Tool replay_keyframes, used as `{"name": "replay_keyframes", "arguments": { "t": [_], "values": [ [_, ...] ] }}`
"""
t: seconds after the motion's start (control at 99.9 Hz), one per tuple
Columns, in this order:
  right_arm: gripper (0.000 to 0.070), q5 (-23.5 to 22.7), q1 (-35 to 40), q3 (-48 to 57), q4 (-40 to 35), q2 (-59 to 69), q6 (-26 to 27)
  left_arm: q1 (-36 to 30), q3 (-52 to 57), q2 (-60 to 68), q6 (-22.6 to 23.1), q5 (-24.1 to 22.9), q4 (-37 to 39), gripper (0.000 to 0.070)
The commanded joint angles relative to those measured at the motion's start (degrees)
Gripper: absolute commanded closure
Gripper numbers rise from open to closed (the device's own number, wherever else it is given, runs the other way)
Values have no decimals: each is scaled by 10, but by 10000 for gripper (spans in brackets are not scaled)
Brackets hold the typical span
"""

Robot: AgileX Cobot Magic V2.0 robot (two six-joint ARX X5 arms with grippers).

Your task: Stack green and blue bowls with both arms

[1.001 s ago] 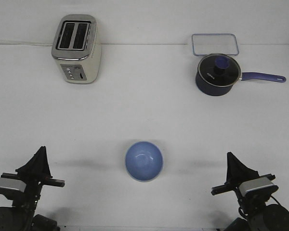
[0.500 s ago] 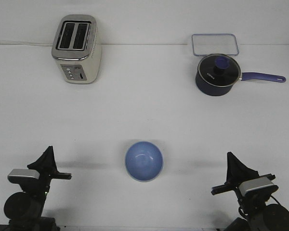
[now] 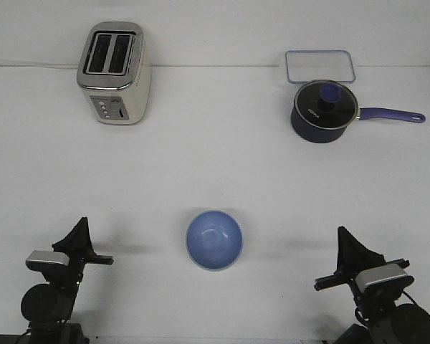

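The light periwinkle blue glossy round bowl is sitting upright on the white table, between 2 black pincer grippers, left and right, both being closed.

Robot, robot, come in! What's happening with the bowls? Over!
Left gripper and right gripper hold nothing. Blue bowl sits between them. No green bowl visible. Path clear.
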Motion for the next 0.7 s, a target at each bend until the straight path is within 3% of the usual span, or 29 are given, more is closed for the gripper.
{"name": "replay_keyframes", "arguments": {
  "t": [0.0,0.69],
  "values": [
    [690,0,4,4,6,-2,-2,2,-11,-2,5,1,8,685],
    [690,0,4,4,6,-2,-2,4,-11,-2,10,0,7,685]
  ]
}}
